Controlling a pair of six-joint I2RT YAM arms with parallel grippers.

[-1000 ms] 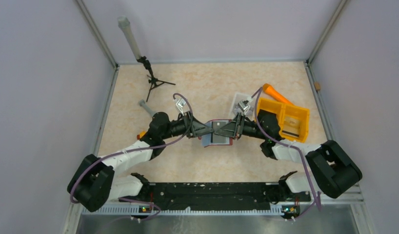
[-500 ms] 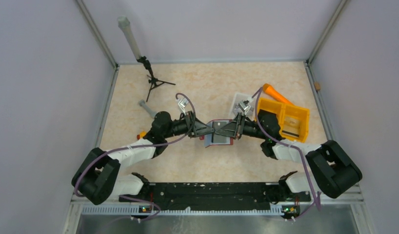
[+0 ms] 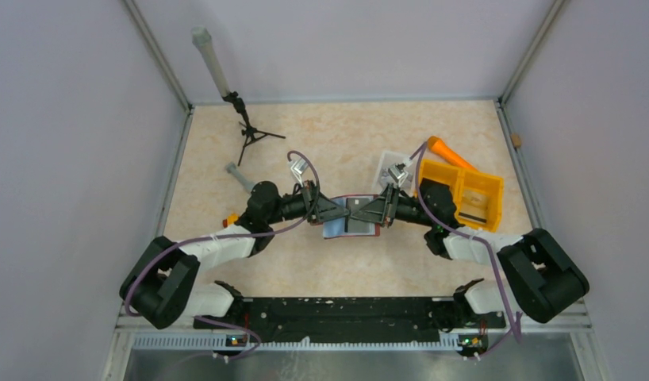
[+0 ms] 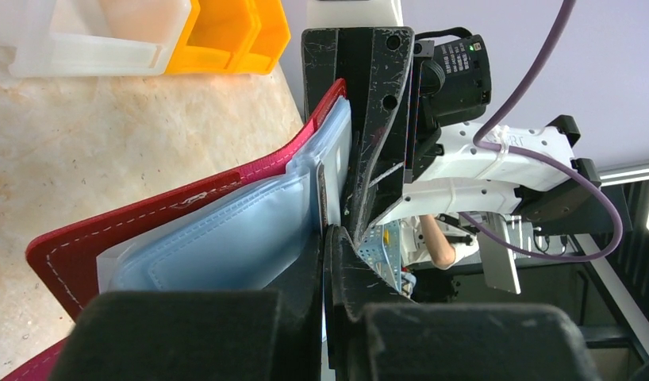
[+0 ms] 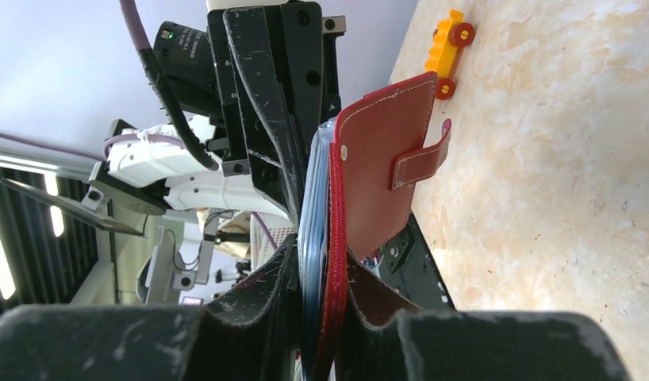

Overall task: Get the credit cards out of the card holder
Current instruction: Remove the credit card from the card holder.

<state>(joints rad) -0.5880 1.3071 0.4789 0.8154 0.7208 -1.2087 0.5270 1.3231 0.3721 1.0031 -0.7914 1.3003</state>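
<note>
**Item: card holder (image 3: 355, 226), with credit card (image 4: 320, 190)**

**Location.** Held up off the middle of the desk (image 3: 305, 143), between the two arms, which meet tip to tip. It hangs open like a book, red cover outward and pale blue pocket sleeves (image 4: 226, 238) inside. The strap tab (image 5: 420, 163) hangs free.

**Right claw (image 5: 321, 262).** Narrowly parted and clamped over the red cover and the sleeves behind it, acting as the anchor.

**Left claw (image 4: 325, 238).** Fingers pressed together on a thin grey edge standing out of a pocket mouth. This is most likely a card, though a sleeve lip cannot be ruled out.

**Handling, judged.**
- The holder is light and limp at the fold, and its stitched cover is stiff enough to clamp.
- The sleeves are soft, slick plastic that will likely drag along with a card.
- The cards are light, rigid and smooth. They offer only a slim exposed edge, so the hold belongs there, and the pull should go straight along the pocket while the cover is braced.
- A skewed pull risks slipping off the edge or lifting the whole holder.

**Nearby.** Orange tray (image 3: 464, 194) and white tray (image 3: 389, 167), both well apart from the holder.
</note>
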